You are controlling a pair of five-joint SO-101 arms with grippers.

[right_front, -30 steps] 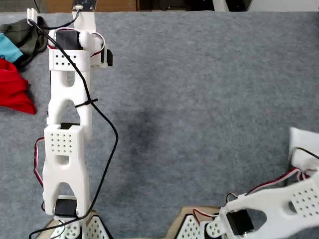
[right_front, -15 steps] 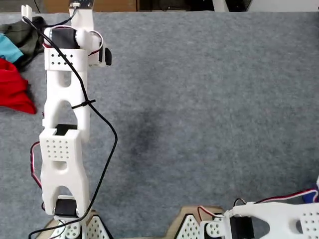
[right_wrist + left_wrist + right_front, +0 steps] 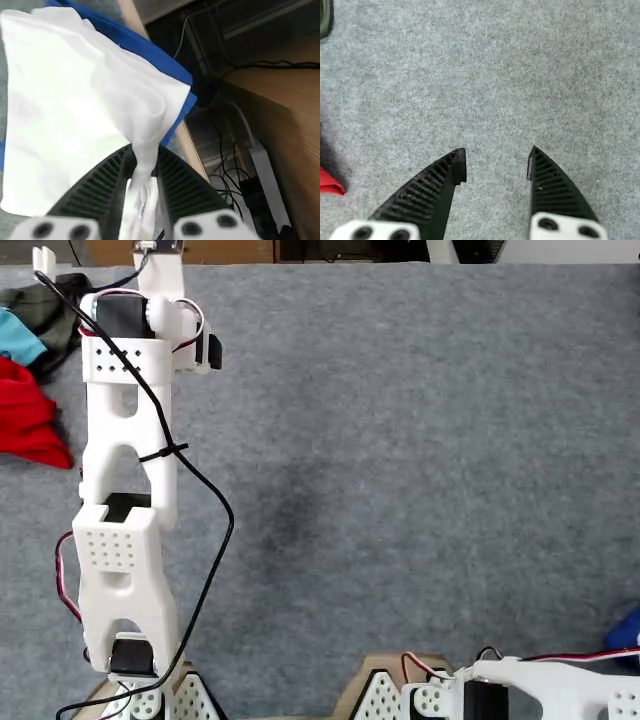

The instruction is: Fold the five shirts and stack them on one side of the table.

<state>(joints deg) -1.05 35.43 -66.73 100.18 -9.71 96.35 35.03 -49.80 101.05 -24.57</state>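
My left gripper [image 3: 496,162] hangs open over bare grey mat [image 3: 520,75], nothing between its fingers. A corner of the red shirt [image 3: 327,186] and a dark shirt [image 3: 324,17] lie just beside it. From above, the left arm [image 3: 125,360] stretches toward the far-left corner, where the red shirt [image 3: 25,420], a teal shirt [image 3: 15,335] and the dark shirt [image 3: 50,305] are piled. My right gripper [image 3: 143,152] is shut on a white shirt [image 3: 75,100], which lies over a blue shirt [image 3: 170,70] at the table's edge. A bit of blue shirt [image 3: 628,628] pokes in at the near right.
Grey mat [image 3: 400,440] covers the table. The right arm [image 3: 540,690] lies low along the near right edge. Beyond the wooden table edge [image 3: 135,22] are cables and a wooden surface [image 3: 285,100].
The right arm has swung out toward the near-right edge, taking the white shirt out of the high view; a bit of blue now shows there. The left arm shifted slightly toward the far left.
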